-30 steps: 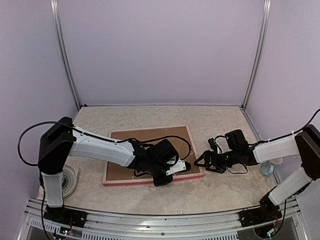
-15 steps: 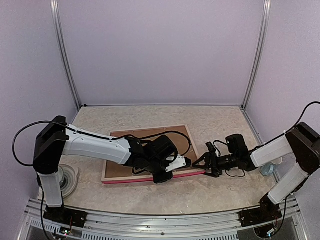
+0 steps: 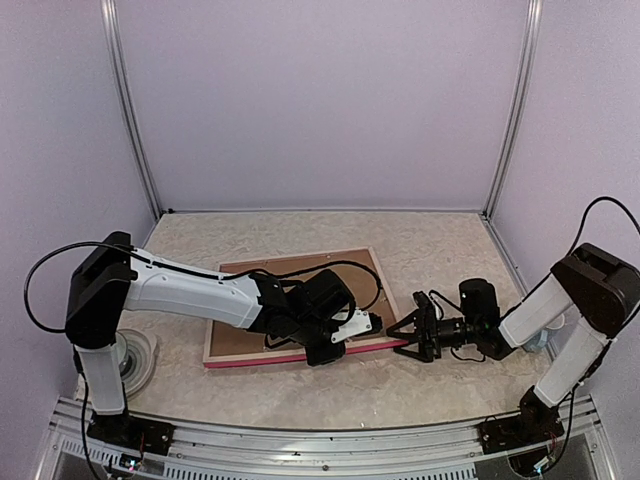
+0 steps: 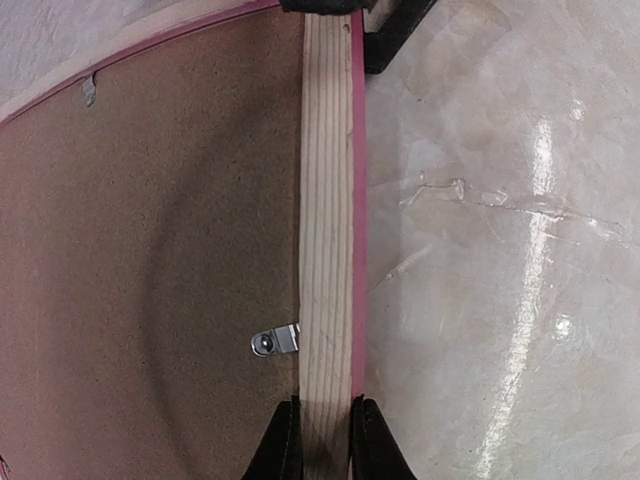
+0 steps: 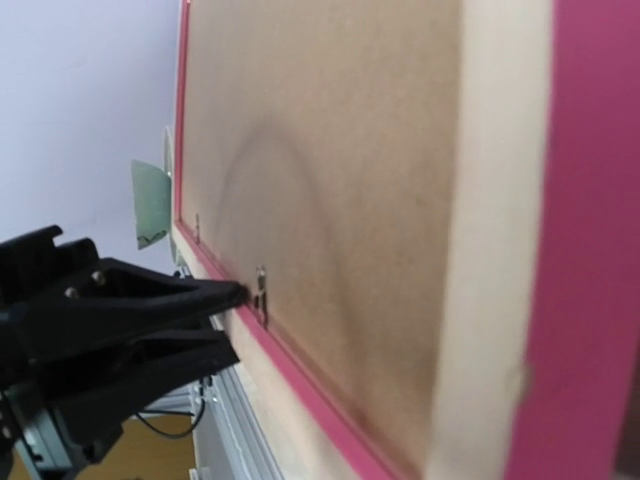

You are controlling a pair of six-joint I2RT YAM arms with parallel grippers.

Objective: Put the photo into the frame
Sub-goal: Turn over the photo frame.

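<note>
The frame (image 3: 300, 358) lies face down on the table, its pink-red edge along the near side and a brown backing board (image 3: 236, 340) filling its back. The photo is hidden. My left gripper (image 3: 372, 323) is shut on the frame's near rail (image 4: 325, 200) close to the right corner, with one finger (image 4: 283, 445) on the inner side and the other on the pink outer side. My right gripper (image 3: 398, 336) is at that same corner with its jaws spread, and one fingertip (image 4: 395, 40) shows beside the rail. The right wrist view is filled by the frame (image 5: 590, 200) and backing (image 5: 330, 150).
Small metal clips (image 4: 275, 342) hold the backing at the rail, one of them (image 5: 262, 290) right by the left gripper's tips. A white round object (image 3: 138, 360) sits at the table's left edge and a pale blue one (image 3: 540, 335) at the right. Purple walls enclose the table.
My right gripper has moved left and nearer, up to the frame's right front corner, its jaws narrowing. The left gripper keeps its grip, and the frame has shifted slightly.
</note>
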